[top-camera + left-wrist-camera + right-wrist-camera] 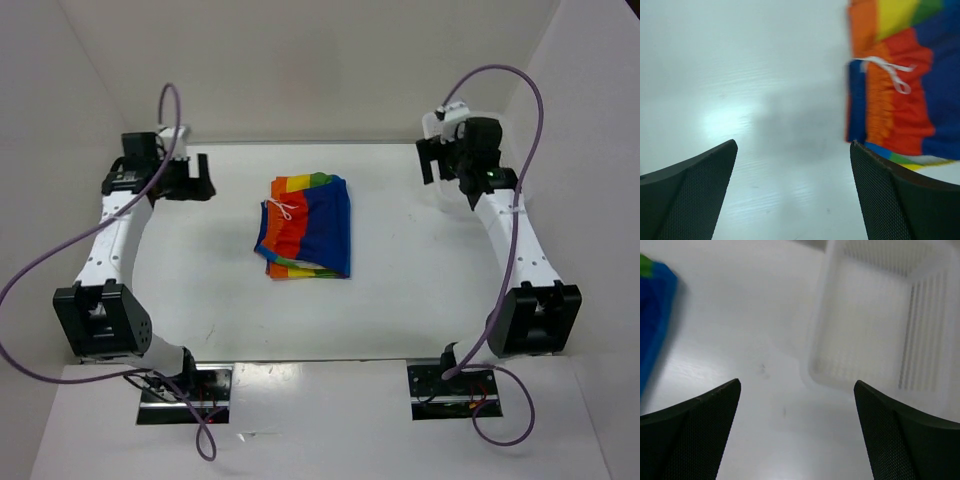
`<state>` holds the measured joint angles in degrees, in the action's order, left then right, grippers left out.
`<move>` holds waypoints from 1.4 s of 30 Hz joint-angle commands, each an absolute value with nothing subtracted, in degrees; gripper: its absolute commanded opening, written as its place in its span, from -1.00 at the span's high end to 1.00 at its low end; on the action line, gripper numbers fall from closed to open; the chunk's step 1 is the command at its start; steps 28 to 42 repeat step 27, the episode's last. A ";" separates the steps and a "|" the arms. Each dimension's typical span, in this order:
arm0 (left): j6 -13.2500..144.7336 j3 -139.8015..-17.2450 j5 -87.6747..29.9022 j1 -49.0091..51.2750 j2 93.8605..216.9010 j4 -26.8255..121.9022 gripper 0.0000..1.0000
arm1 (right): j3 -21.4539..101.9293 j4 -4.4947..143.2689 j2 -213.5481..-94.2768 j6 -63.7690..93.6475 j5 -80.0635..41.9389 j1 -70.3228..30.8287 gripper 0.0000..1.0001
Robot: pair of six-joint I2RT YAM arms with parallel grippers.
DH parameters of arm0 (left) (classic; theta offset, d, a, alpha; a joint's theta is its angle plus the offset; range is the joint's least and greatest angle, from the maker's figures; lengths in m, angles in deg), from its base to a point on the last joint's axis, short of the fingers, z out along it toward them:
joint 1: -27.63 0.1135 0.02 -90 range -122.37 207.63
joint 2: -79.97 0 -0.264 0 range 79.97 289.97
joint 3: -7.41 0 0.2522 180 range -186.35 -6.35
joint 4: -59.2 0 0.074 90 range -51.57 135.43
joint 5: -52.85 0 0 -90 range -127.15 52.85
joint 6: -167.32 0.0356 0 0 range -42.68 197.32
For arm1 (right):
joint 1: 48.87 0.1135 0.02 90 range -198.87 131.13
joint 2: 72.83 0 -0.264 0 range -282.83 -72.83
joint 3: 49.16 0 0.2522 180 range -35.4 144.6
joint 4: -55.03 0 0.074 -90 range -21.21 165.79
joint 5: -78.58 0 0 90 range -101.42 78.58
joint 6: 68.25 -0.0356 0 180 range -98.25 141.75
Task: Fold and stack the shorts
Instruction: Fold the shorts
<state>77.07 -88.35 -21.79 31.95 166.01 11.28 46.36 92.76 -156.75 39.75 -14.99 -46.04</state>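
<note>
Lying folded, shorts point(305, 228), long axis near-to-far, drawstring point(283, 209) side facing left

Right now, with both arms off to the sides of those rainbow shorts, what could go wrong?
1. The white drawstring lies loose on top of the shorts; a finger of the open left gripper could snag it and drag the fold open.
2. Striped layers poke out at the shorts' near edge, so lifting them may let them unfold.
3. The white basket sits just ahead of the open right gripper; a swing away from the shorts might knock it.
</note>
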 commanded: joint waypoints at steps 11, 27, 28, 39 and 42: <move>77.32 -79.74 -22.73 45.56 159.08 15.82 -1.00 | 35.54 97.98 -146.31 40.31 -12.58 -52.13 -0.97; 77.32 -76.84 -22.21 46.62 156.97 16.34 -1.00 | 32.10 92.45 -142.45 34.68 0.88 -44.39 -0.97; 77.32 -76.84 -22.21 46.62 156.97 16.34 -1.00 | 32.10 92.45 -142.45 34.68 0.88 -44.39 -0.97; 77.32 -76.84 -22.21 46.62 156.97 16.34 -1.00 | 32.10 92.45 -142.45 34.68 0.88 -44.39 -0.97; 77.32 -76.84 -22.21 46.62 156.97 16.34 -1.00 | 32.10 92.45 -142.45 34.68 0.88 -44.39 -0.97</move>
